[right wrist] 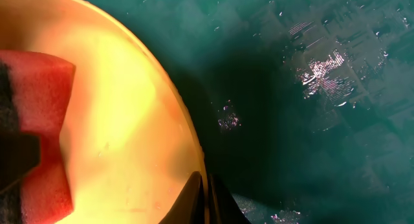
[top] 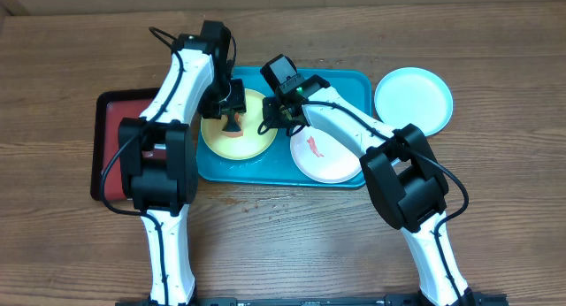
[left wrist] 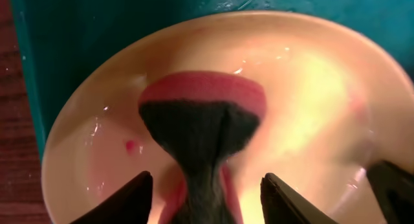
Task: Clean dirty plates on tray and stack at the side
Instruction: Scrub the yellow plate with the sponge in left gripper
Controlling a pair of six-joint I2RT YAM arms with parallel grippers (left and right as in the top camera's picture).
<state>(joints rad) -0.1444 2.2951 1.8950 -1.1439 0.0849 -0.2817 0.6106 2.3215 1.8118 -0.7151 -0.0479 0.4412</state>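
Sponge [left wrist: 200,114] is standing on the yellow plate [left wrist: 310,88], its waist pinched in. Left gripper [left wrist: 210,195] is straddling it, jaws apart, with a gap either side and no clamp. Right gripper [right wrist: 206,198], tips together, is pinching the plate's rim, probably steadying it for scrubbing. Plate is sitting in the tray [top: 345,80] beside the smeared white plate [top: 332,160]. Blue plate [top: 413,100] is lying off-tray.

Warm glare, blurred wrist close-ups

Looks like a robotics lab bench (test rig vibes): two white robot arms [top: 164,164] at a plain wood-grain table [top: 495,41].
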